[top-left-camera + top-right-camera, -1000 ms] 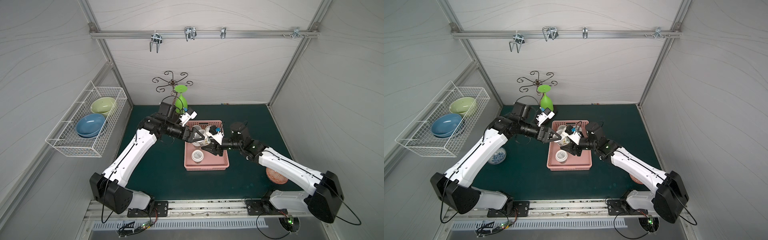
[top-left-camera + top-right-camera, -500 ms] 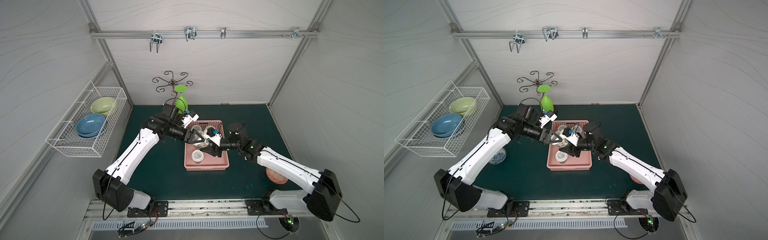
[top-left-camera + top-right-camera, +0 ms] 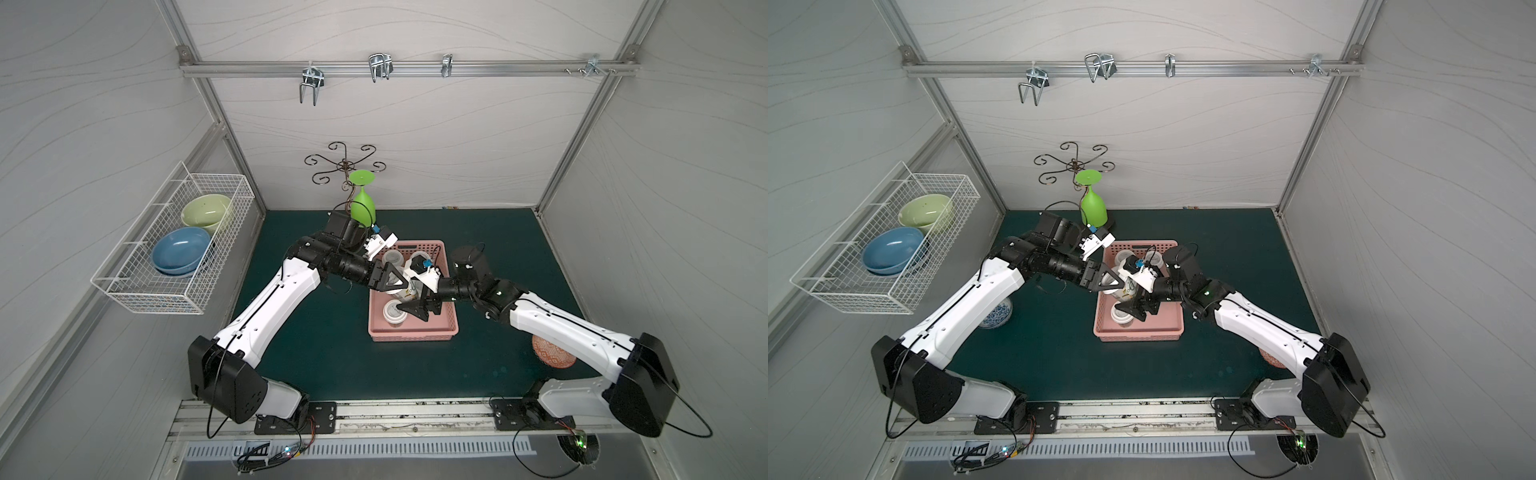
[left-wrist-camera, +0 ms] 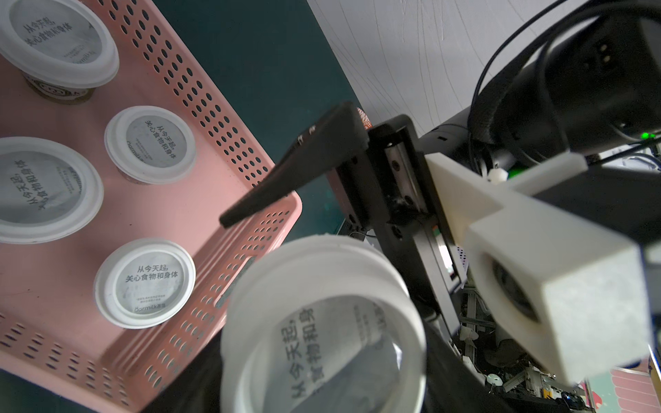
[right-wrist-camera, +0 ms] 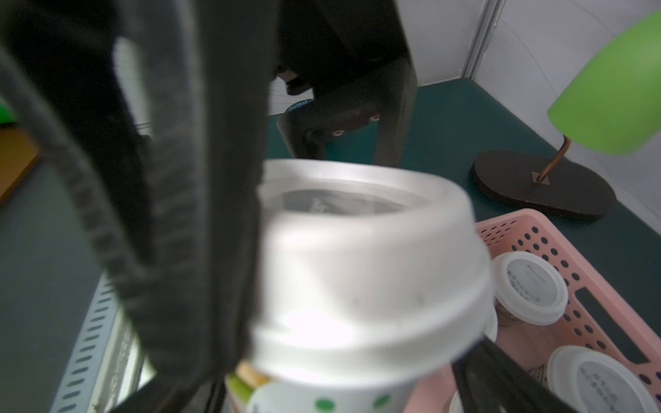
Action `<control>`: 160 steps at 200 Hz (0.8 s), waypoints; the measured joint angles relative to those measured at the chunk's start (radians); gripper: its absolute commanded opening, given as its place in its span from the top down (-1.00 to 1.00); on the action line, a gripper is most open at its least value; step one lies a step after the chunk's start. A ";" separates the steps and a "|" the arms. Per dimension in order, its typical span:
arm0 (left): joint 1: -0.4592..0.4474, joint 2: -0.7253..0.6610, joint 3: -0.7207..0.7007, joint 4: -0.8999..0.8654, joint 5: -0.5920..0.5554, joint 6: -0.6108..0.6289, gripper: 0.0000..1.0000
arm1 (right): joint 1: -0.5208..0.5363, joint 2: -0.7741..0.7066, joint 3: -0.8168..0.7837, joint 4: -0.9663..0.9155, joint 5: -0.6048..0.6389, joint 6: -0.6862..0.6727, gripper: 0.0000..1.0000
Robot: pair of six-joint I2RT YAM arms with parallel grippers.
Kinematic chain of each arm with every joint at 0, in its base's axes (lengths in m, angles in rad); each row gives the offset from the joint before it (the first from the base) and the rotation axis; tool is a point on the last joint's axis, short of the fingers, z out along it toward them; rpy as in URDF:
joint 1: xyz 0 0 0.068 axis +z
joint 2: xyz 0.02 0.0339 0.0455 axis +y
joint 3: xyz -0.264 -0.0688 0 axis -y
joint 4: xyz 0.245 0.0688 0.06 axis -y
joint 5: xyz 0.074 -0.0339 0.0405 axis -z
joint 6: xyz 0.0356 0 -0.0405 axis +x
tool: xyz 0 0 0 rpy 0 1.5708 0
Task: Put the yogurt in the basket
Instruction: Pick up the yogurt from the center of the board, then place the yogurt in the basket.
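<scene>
- Your left gripper (image 3: 400, 284) reaches in from 9 o'clock and is closed on a small round yogurt cup with a white lid and grey printed circle (image 4: 322, 321). It holds the cup in the air over the 9 o'clock half of the shallow pink perforated plastic basket (image 3: 413, 334).
- Your right gripper (image 3: 409, 297) comes in from 3 o'clock with its jaws spread wide around the same cup. The finger (image 4: 297, 171) seen from the left wrist stands clear of the lid, so this gripper seems to carry nothing.
- The held cup looks tipped, lid toward 9 o'clock; how far, I cannot tell.
- Five more cups (image 4: 150, 144) stand upright in the basket. The nearest (image 3: 395, 311) sits just beside the held one, at about 7 o'clock.
- The next move turns on this: the basket floor lies straight beneath the left gripper, with bare floor toward 4 o'clock. Draw the right gripper back toward 3 o'clock before you lower.
</scene>
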 measured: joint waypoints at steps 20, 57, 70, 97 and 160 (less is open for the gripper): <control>0.000 0.000 0.000 0.000 -0.006 0.003 -0.10 | 0.000 -0.043 -0.023 -0.010 0.023 -0.003 -0.98; 0.000 0.000 0.000 0.000 -0.026 0.017 -0.08 | 0.000 -0.211 -0.091 -0.095 0.076 -0.004 -0.98; -0.001 0.000 0.000 0.000 -0.042 0.023 -0.07 | 0.000 -0.290 -0.116 -0.135 0.098 -0.004 -0.98; -0.021 0.005 0.000 0.000 -0.089 0.050 -0.05 | 0.000 -0.468 -0.154 -0.234 0.178 -0.002 -0.98; -0.218 0.085 0.002 -0.006 -0.319 0.197 -0.05 | -0.110 -0.835 -0.189 -0.404 0.509 0.081 -0.98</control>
